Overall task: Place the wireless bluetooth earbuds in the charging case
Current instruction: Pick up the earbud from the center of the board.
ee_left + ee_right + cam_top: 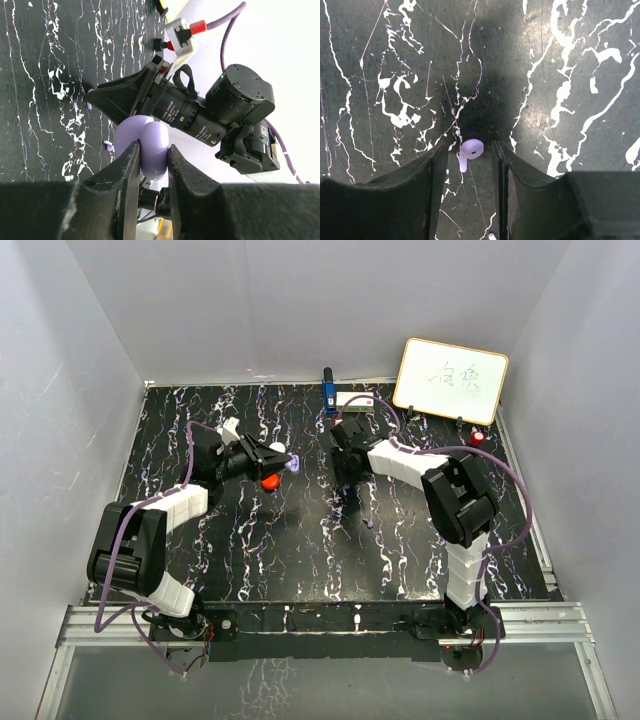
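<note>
- Our left claw (pixel 152 155) pinches the lavender charging case (pixel 145 131) above the worktop (pixel 40 75); we judge it is being presented for loading.
- Our right claw (pixel 470 147) stands spread astride one earbud (pixel 471 149) lying there, likely ready for pickup.

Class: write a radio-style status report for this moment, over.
Left jaws shut on purple case. Right jaws open, straddling purple earbud on table. No obstruction seen.

A pale lavender earbud (pixel 471 149) with a short stem lies on its side on the black bench (pixel 555 65), between the right hand's (pixel 470 145) parted fingers. The lavender charging case (pixel 145 134), rounded and two-lobed, sits pinched in the left hand (pixel 153 150).
</note>
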`<act>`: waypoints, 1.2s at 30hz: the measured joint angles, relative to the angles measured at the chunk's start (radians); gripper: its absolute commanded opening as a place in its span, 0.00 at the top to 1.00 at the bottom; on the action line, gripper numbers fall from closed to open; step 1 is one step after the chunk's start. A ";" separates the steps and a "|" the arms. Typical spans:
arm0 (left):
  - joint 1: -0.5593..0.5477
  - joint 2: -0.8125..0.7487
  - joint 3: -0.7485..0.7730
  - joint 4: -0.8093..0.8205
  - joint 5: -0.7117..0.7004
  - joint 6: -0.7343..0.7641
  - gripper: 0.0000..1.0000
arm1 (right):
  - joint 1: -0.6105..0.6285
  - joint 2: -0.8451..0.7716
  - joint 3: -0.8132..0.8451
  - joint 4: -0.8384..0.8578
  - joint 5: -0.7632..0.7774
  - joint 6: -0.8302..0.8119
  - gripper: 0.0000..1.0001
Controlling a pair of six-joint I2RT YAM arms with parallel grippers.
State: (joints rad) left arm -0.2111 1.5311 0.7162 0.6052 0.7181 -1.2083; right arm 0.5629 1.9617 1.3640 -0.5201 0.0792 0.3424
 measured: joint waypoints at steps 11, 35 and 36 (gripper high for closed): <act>0.000 0.000 -0.014 0.027 0.000 -0.014 1.00 | 0.000 0.076 0.109 -0.100 -0.002 0.001 0.65; 0.000 0.000 -0.030 0.053 0.004 -0.030 1.00 | 0.003 0.105 0.161 -0.188 0.004 0.008 0.74; 0.000 0.000 -0.030 0.053 0.004 -0.030 1.00 | 0.003 0.105 0.161 -0.188 0.005 0.008 0.75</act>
State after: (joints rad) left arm -0.2111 1.5307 0.6865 0.6579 0.7223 -1.2385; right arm 0.5655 2.0670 1.5253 -0.7082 0.0837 0.3500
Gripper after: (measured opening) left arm 0.219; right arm 0.270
